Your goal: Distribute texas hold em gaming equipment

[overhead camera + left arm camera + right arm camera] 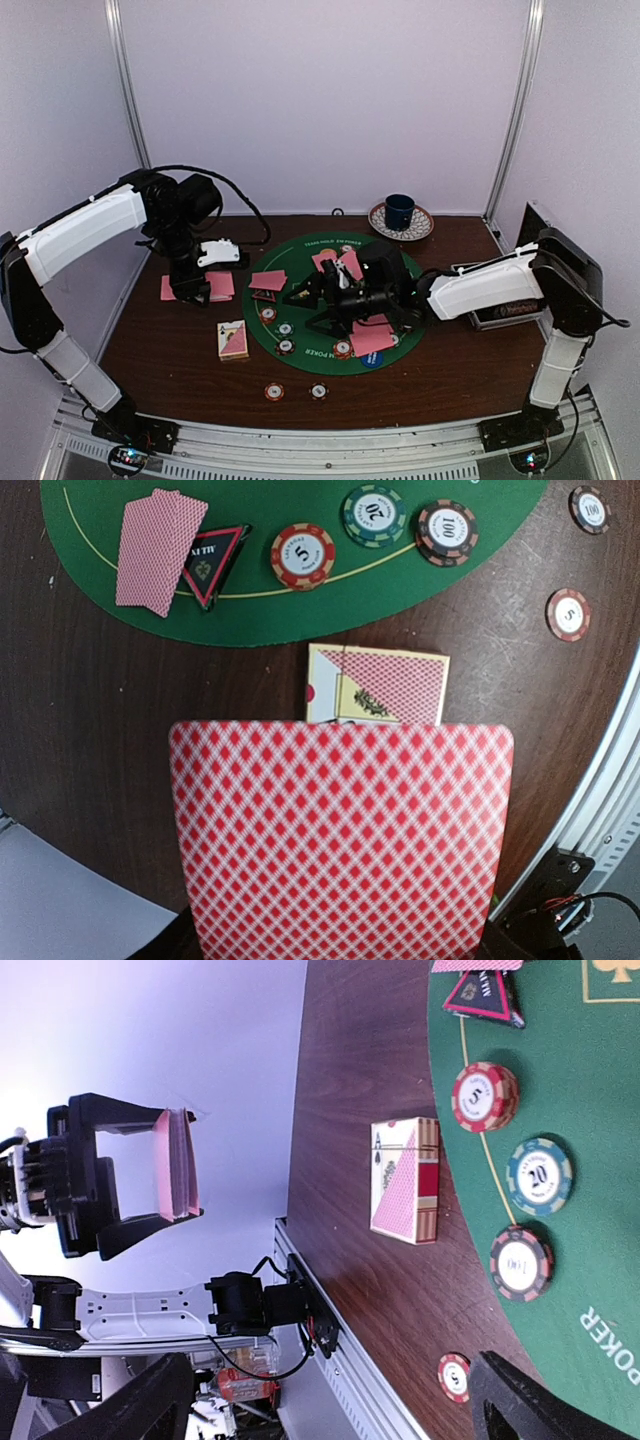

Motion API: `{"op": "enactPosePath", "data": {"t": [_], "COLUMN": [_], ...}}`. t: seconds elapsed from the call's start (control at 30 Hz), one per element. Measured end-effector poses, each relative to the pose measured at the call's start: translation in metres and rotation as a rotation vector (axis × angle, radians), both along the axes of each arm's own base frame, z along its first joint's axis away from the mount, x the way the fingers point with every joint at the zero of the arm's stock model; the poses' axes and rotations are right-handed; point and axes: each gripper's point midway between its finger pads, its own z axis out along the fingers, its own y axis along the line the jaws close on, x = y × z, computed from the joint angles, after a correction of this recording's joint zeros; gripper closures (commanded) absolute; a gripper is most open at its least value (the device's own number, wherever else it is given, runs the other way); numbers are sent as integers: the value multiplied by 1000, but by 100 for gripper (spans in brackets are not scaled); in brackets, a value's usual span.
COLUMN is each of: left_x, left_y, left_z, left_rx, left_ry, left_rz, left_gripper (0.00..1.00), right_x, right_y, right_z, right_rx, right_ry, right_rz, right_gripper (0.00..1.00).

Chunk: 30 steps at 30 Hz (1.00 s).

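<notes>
Edgewise, a stack of diamond-latticed playing cards [340, 840] is pinched by the left gripper [150, 1168]; the right gripper [312, 308] is spread wide.

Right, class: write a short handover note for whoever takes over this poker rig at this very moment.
Left gripper: shut on the deck, held above the table beside the mat.
Right gripper: open, nothing in it, over the mat's middle.
Done: cards lie at three spots on the mat; chips and the marker sit along its edge.
Left: two loose chips and the box lie off the mat; the held deck probably has more to deal.
</notes>
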Motion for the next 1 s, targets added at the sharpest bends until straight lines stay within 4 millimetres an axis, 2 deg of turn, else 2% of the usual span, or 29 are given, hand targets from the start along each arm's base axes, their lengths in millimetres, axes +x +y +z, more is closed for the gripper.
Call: {"op": "enactPosePath", "data": {"t": [0.1, 0.33, 0.4, 0.5, 0.8, 0.9, 1.0], "left_x": [-1, -4, -4, -6, -8, -9, -10], "left_y": [-1, -4, -4, -2, 4, 1, -4], "left_z": [0, 2, 2, 2, 3, 2, 3], "left_rx": [-7, -29, -32, -25, -9, -15, -29], "left_ry": [4, 13, 16, 24, 40, 47, 53], "left_rz": [-1, -5, -5, 2, 27, 20, 13], "left_gripper": [100, 100, 100, 100, 100, 100, 100], "right_x": [11, 34, 37, 37, 36, 36, 32], "right_y": [20, 60, 69, 80, 87, 79, 64], "right_z": [2, 54, 61, 60, 62, 61, 49], "right_rx": [47, 194, 222, 241, 276, 294, 279], "right_ry": [24, -58, -73, -72, -65, -68, -46], "right_rz": [22, 67, 79, 111, 139, 127, 109], "right_gripper": [1, 0, 0, 2, 9, 9, 9]}}
